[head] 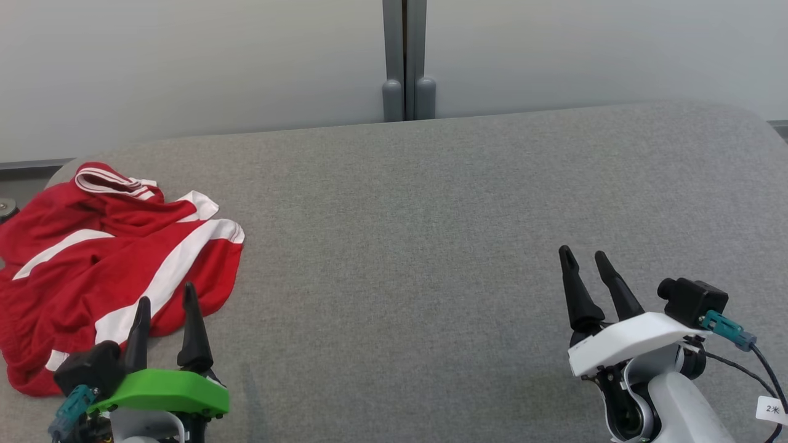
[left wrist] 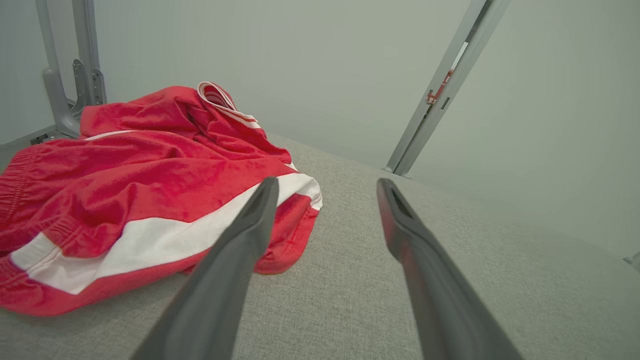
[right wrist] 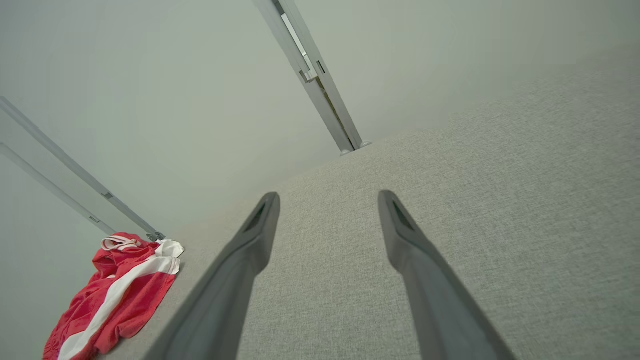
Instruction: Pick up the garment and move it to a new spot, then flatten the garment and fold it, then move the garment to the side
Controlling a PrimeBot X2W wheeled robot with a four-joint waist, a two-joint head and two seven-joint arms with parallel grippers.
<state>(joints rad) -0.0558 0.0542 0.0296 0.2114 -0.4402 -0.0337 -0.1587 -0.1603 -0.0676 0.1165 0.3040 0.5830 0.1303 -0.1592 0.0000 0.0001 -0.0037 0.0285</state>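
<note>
Red garment (head: 92, 258) crumpled, stripes (head: 166, 278) near-left to far-right | left hand (head: 166, 294) wide, empty | right hand (head: 581, 251) wide, empty

We can read one marking, at the lower right of the head view. A small white tag (head: 772, 409) sits on the black cable (head: 764, 364) that trails from the wrist behind the right hand (head: 582, 252). It shows a "2" followed by a small character we cannot make out.

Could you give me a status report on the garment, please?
Left gripper open by the garment. Right gripper open, well apart. Garment crumpled, not held. Nothing between them.
</note>
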